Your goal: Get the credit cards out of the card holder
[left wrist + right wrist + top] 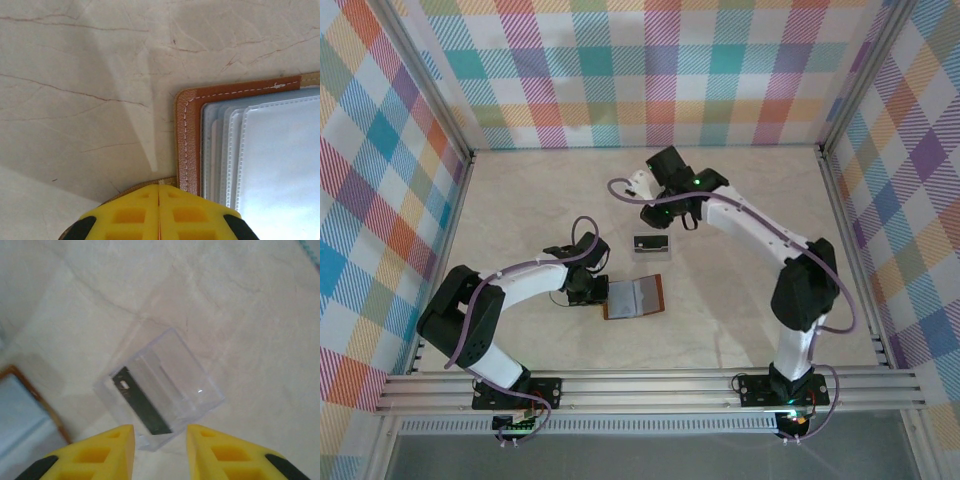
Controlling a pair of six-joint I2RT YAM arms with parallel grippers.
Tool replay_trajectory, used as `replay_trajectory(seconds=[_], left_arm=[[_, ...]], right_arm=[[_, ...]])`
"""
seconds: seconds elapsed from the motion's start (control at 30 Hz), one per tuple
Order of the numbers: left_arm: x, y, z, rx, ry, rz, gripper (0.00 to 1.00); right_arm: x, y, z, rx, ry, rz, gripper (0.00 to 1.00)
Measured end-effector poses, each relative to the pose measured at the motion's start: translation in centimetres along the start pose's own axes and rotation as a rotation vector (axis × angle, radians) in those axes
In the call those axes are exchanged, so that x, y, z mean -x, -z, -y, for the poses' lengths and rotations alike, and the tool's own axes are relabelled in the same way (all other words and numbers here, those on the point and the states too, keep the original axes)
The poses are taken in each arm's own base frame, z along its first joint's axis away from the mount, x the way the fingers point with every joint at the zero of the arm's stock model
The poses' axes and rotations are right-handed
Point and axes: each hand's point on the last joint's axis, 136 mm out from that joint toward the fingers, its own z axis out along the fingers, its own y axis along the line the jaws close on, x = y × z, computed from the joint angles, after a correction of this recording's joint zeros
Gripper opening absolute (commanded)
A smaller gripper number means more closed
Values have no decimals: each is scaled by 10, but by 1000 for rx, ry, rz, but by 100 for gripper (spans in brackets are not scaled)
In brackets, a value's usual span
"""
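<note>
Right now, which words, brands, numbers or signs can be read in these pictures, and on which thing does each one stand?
No text can be read in any view.
Dark card in the clear tray: a small pale mark near one end, too blurred to read.
Card holder: only white stitching on the brown leather, and the plastic sleeves show no print.

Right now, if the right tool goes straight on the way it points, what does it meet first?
The right tool, open, points down at the clear tray; it would likely meet the tray's near wall first, with the dark card inside just beyond. Depth is unclear.
</note>
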Motion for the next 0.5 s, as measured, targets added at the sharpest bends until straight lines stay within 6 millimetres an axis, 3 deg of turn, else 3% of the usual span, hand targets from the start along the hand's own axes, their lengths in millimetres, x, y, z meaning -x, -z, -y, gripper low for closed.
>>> replay_trajectory(seconds=[0.13,0.23,0.5], left_arm=[[0,0,0,-3,0,-1,8],[0,0,2,-12,0,-2,8],[1,-2,7,-43,-3,8,8]], right_arm=[[-9,10,-14,54,-250,18,27],[-14,11,-33,133,-419,32,30],[-42,-4,-94,393,-797,-51,25]])
